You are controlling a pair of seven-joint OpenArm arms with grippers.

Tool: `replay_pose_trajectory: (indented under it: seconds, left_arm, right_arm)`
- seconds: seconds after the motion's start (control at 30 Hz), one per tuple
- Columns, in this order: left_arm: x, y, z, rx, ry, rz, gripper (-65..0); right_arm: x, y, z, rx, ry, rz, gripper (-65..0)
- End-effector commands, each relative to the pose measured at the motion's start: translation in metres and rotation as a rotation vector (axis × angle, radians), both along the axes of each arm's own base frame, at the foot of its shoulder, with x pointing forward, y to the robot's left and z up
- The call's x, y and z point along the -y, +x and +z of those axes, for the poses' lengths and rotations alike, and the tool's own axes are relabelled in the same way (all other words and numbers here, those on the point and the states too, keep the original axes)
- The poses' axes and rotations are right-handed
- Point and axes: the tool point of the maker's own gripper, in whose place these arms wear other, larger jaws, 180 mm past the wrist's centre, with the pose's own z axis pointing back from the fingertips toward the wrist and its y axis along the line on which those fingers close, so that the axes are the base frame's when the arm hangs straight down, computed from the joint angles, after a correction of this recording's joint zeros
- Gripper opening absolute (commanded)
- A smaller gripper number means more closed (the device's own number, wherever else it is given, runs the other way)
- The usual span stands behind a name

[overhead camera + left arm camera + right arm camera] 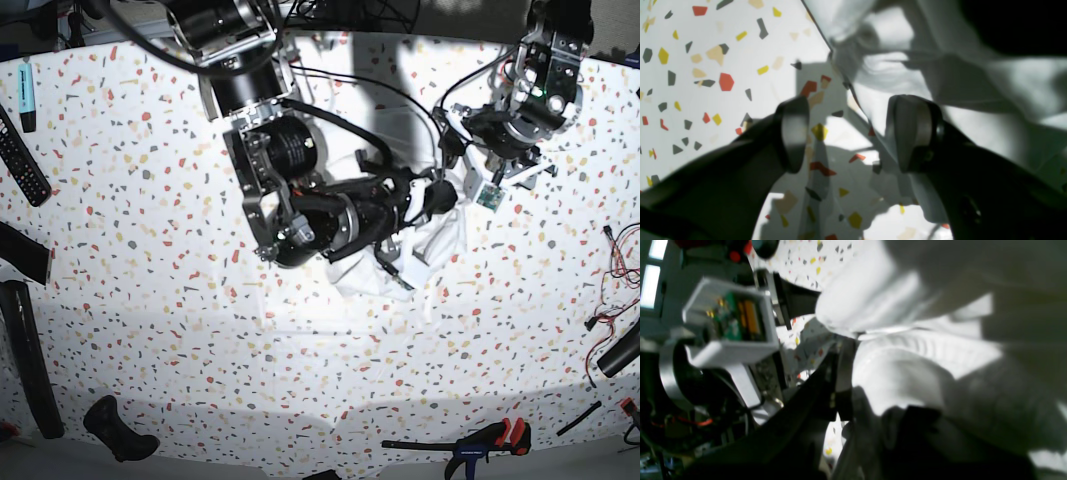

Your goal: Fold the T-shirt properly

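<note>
The T-shirt (440, 238) is a crumpled white heap near the middle of the speckled table (150, 250). In the left wrist view my left gripper (853, 133) stands open well above the table. The shirt's edge (873, 110) runs down between the two fingers, close to the right-hand pad (913, 133). My right gripper (850, 353) is shut on a bunch of the T-shirt (907, 373), and the cloth drapes over one finger and hides it. In the base view the left gripper (440, 197) and the right gripper (392, 268) meet at the heap from opposite sides.
A remote (20, 160) and a blue marker (25, 95) lie at the far left, with black tools (25, 340) below them. A clamp (485, 440) lies at the front edge. Cables (610, 330) trail at the right. The left arm's camera box (730, 323) sits close to the right gripper.
</note>
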Motion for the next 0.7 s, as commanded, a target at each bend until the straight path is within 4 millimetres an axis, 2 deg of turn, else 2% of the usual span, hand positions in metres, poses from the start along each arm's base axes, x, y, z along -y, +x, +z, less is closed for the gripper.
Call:
replay_pose_trajectory:
  seconds: [0.0, 0.1, 0.17, 0.23, 0.4, 0.67]
  left_arm:
    - [0.003, 0.003, 0.004, 0.012, -0.009, -0.015, -25.9]
    - [0.003, 0.003, 0.004, 0.012, -0.009, -0.015, -25.9]
    - [0.003, 0.003, 0.004, 0.012, -0.009, -0.015, -25.9]
    - [0.003, 0.003, 0.004, 0.012, -0.009, -0.015, -25.9]
    - [0.003, 0.003, 0.005, 0.010, 0.010, -0.050, -25.9]
    - [-0.019, 0.020, 0.010, -0.022, 0.155, -0.040, -25.9]
  right_arm:
    - [-0.008, 0.008, 0.020, 0.038, 0.054, 0.001, -65.0]
    - [-0.008, 0.008, 0.020, 0.039, 0.054, 0.001, -65.0]
    - [-0.009, 0.006, 0.021, 0.032, 0.062, 0.007, -52.5]
    - [-0.010, 0.000, 0.024, 0.008, 0.077, 0.035, -45.1]
    - [-0.017, -0.021, 0.046, -0.070, 0.182, 0.145, -44.4]
    - [-0.018, -0.019, 0.060, -0.056, 0.208, 0.171, -44.4]
